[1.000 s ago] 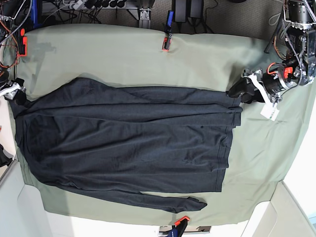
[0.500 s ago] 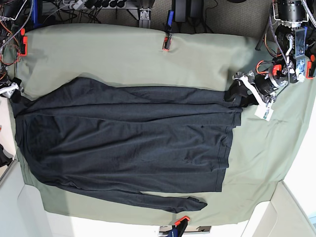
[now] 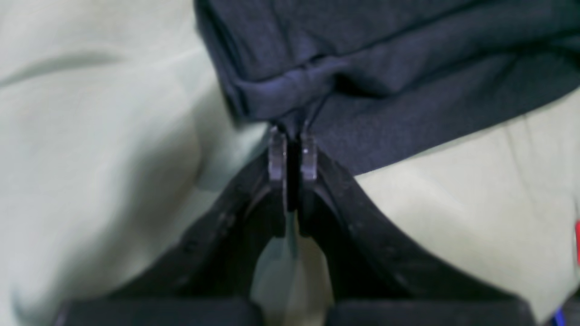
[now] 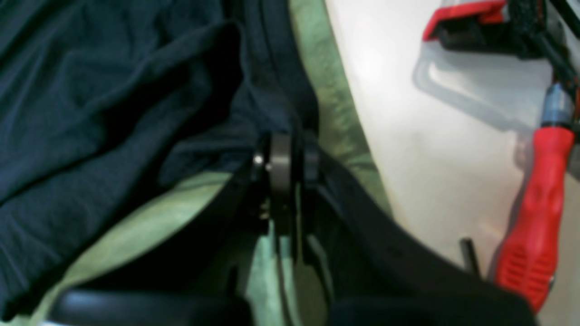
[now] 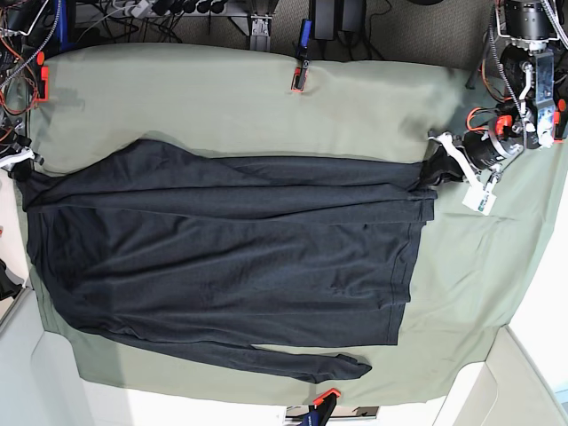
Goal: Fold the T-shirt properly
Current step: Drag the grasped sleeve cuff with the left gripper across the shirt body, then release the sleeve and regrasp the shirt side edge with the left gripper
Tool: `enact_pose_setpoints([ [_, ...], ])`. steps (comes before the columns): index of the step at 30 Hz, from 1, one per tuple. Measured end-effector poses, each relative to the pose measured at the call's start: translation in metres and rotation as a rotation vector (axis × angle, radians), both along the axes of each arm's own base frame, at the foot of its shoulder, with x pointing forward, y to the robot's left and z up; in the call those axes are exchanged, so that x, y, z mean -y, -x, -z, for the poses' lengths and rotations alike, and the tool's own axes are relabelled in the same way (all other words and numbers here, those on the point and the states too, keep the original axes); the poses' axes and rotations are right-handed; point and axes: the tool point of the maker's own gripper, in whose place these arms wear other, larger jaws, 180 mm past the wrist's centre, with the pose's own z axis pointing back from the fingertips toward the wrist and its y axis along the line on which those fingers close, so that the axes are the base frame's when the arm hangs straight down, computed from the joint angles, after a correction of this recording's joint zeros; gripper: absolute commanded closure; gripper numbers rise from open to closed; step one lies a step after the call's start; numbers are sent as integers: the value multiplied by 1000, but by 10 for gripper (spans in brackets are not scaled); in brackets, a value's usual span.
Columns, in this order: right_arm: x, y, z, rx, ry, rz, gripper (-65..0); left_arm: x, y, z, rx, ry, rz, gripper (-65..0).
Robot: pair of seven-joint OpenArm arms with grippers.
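dark knit, one t-shirt (image 5: 222, 266) flat on green sheet (image 5: 266, 98) over table. left wrist: left pincer (image 3: 292, 151) clamped on a shirt edge. right wrist: right pincer (image 4: 285, 158) likewise pinching fabric; one red-handled tool (image 4: 530, 217) nearby.

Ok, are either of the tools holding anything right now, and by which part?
Both tools are shut on the T-shirt: the left tool pinches a corner of the bottom hem, and the right tool pinches a fold at its opposite end.
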Motion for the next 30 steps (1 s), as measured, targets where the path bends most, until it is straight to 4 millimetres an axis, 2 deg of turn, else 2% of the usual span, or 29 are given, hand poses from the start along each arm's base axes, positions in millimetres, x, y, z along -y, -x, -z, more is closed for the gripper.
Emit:
enact_pose_setpoints([
  [5, -4, 0, -7, -14, 19, -36, 0, 17, -3, -44, 70, -23, 94, 0],
  [7, -4, 1, -14, -22, 33, -50, 0, 16, 3, -57, 100, -54, 119, 0],
  [10, 3, -1, -31, 9, 56, -39, 0, -1, 13, -67, 105, -106, 94, 0],
  [12, 5, -4, -40, 39, 49, -30, 0, -11, 11, -75, 120, -124, 70, 0],
  [17, 11, -4, -43, 39, 61, -30, 0, -12, 8, -80, 135, -130, 74, 0],
  [19, 11, -8, -44, 45, 56, -29, 0, -16, 0, -84, 149, -159, 72, 0],
  [23, 14, -28, -45, 64, 24, -8, 0, -27, -32, -108, 229, -174, 52, 0],
  [26, 18, -42, -40, 65, -27, 18, 0, -34, -45, -101, 202, -172, 53, 0],
  [30, 18, -54, -33, 56, -81, 33, 0, -20, -60, -77, 135, -161, 98, 0],
])
